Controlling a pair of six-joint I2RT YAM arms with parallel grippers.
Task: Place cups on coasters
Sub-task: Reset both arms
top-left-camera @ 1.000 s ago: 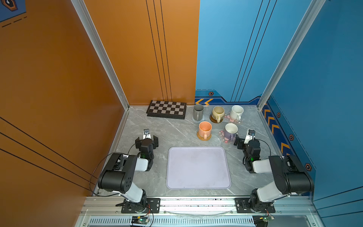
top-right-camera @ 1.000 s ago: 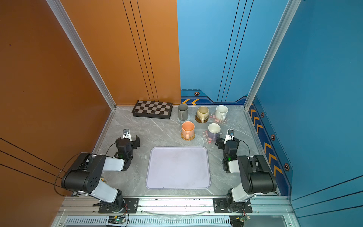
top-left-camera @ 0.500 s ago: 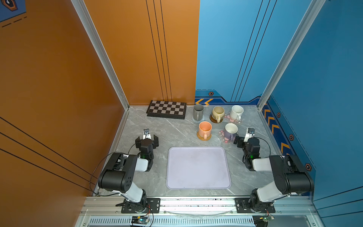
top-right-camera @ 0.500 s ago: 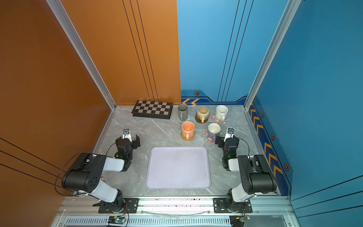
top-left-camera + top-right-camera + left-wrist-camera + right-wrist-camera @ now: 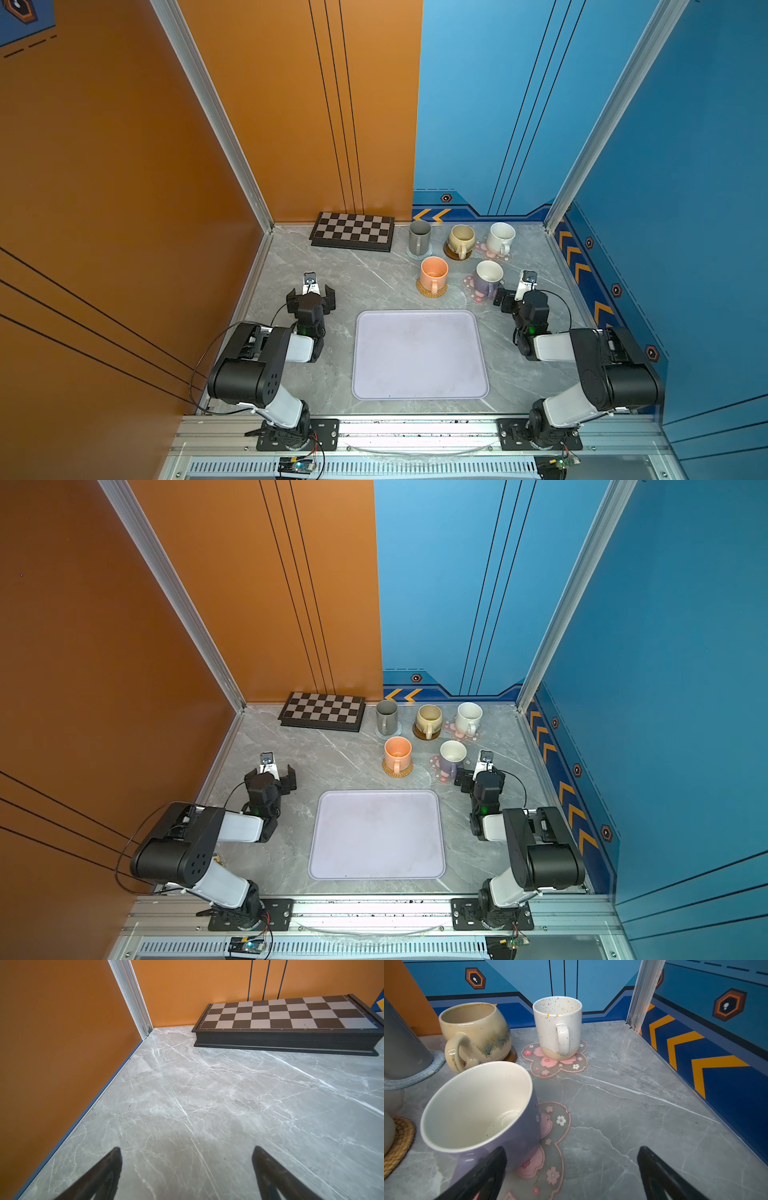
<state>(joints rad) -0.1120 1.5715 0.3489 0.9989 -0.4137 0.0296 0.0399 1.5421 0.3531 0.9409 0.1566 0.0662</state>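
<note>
In both top views five cups stand upright at the back right, each on a coaster. The grey cup (image 5: 419,237) is on a pale-blue coaster (image 5: 411,1078), the beige cup (image 5: 460,239) on a brown disc (image 5: 512,1056), and the speckled white cup (image 5: 500,237) on a pink flower coaster (image 5: 550,1068). The orange cup (image 5: 433,272) rests on a rattan coaster (image 5: 432,291), the lavender cup (image 5: 477,1109) on a second pink flower coaster (image 5: 550,1167). My right gripper (image 5: 572,1151) is open and empty, one finger beside the lavender cup. My left gripper (image 5: 187,1150) is open over bare table.
A large lavender tray (image 5: 419,355) lies at the front middle between the two arms. A chequered board (image 5: 353,230) sits against the back wall, left of the cups. Orange and blue walls close in the grey marble table (image 5: 365,278).
The right gripper has crept slightly toward the back, closer to the lavender cup. The left arm has not moved.
</note>
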